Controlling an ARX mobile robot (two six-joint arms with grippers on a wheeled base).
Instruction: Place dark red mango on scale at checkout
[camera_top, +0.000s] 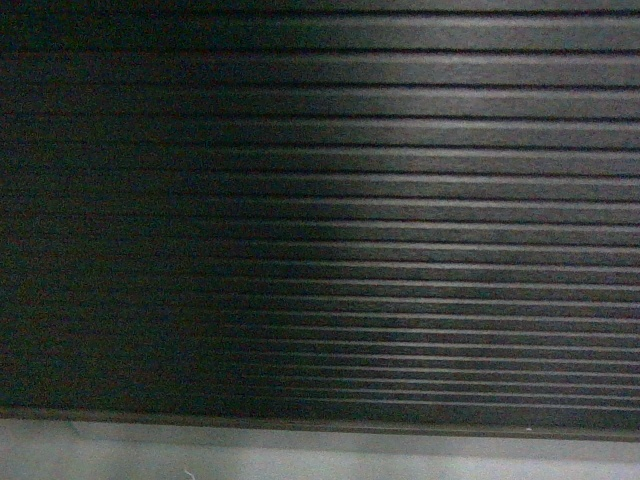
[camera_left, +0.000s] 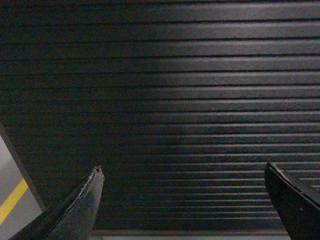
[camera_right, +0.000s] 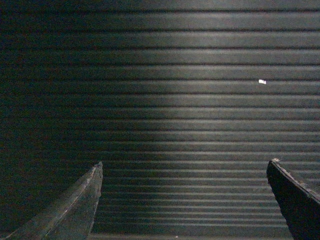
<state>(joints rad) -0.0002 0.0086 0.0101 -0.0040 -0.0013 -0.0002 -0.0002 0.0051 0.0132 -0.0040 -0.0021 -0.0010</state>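
Observation:
The checkout's (camera_top: 400, 200) ribbed black front panel fills the head view; its top is out of view. The same ribbed checkout panel (camera_left: 175, 90) faces the left wrist camera, and the checkout panel (camera_right: 175, 100) faces the right wrist camera too. My left gripper (camera_left: 182, 172) is open, its dark fingers spread wide with nothing between them. My right gripper (camera_right: 184, 167) is open as well and holds nothing. The dark red mango and the scale are out of view. Neither gripper shows in the head view.
Pale grey floor (camera_top: 300, 455) runs along the panel's foot. At the left of the left wrist view, the panel's corner meets grey floor with a yellow line (camera_left: 12, 200). A small white speck (camera_right: 262, 81) sits on the panel.

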